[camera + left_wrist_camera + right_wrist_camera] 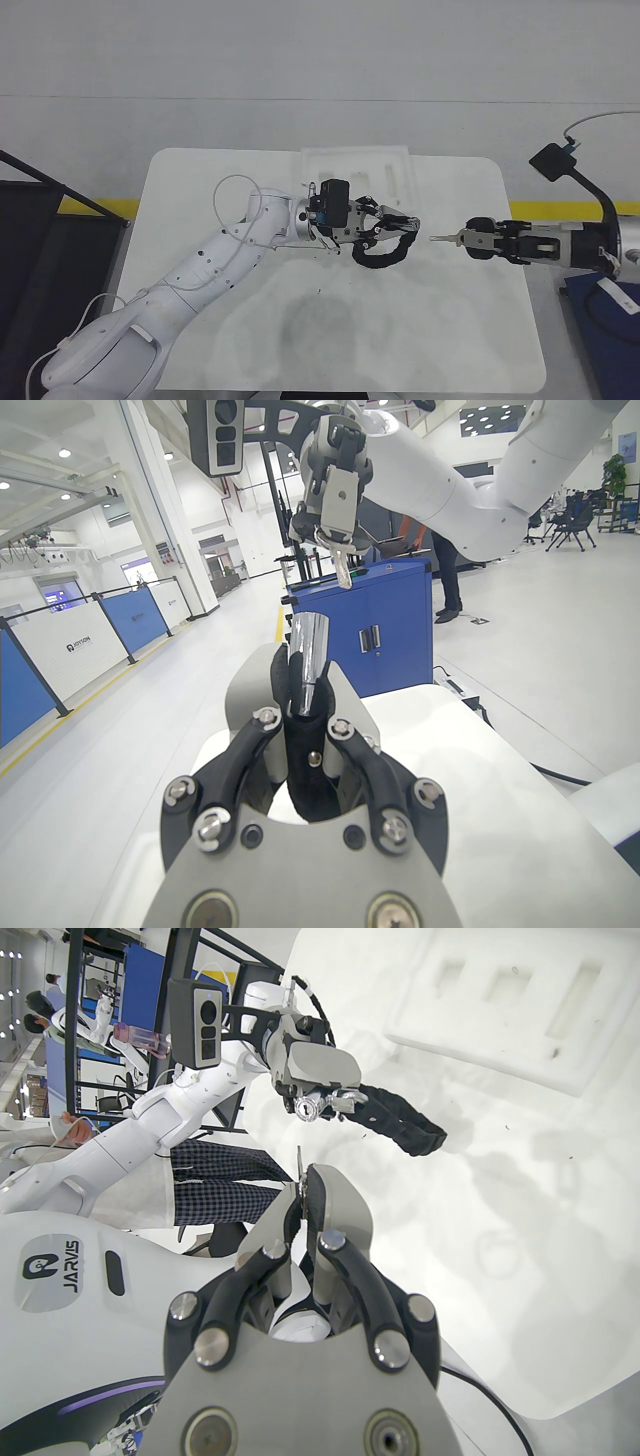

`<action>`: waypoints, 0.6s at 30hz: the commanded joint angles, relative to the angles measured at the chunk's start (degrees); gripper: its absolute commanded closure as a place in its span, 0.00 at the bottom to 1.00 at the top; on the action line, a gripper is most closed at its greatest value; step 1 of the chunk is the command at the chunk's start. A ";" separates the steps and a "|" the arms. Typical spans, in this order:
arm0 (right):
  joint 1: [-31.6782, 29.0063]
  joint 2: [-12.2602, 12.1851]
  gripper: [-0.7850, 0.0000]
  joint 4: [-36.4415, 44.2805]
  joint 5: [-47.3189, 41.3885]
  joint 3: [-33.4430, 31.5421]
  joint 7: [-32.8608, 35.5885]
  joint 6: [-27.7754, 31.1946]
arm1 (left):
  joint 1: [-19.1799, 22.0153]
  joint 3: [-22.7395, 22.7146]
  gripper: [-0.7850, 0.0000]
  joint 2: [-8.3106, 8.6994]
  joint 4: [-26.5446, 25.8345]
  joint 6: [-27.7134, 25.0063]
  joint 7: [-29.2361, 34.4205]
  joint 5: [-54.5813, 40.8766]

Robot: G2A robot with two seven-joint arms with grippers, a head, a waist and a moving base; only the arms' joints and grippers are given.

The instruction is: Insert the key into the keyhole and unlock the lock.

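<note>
left claw (400, 223) clamped on the lock (311, 650), right claw (468, 239) clamped on the key (440, 238), both over my white bench (300, 340); foam tray (335, 163) at its far edge, grey floor (300, 60) beyond

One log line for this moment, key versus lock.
left gripper: shut on lock above table | right gripper: shut on key, tip pointing toward lock | key: apart from lock, not yet inserted

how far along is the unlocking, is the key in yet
Not yet. Done: both parts are off the table, the left gripper shut on the lock and the right gripper shut on the key. In hand: the key points toward the keyhole, with a gap between. Left: insert and turn.
</note>
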State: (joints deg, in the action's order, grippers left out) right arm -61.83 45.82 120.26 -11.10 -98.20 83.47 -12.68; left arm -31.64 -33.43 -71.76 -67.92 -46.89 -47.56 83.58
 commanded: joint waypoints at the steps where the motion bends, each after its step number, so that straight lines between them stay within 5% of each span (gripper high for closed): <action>1: -0.25 -0.14 1.00 0.75 0.42 0.42 -0.53 0.69 | 0.00 0.00 1.00 0.00 0.00 0.00 0.00 0.00; 18: 8.95 -2.26 1.00 3.23 10.23 7.84 3.22 -4.91 | -1.28 -1.08 1.00 -0.68 -2.27 -0.03 5.07 1.53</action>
State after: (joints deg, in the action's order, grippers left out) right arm -53.05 43.64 123.71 -0.98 -90.76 87.01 -17.36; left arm -32.94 -34.49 -72.37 -70.29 -46.86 -42.43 84.97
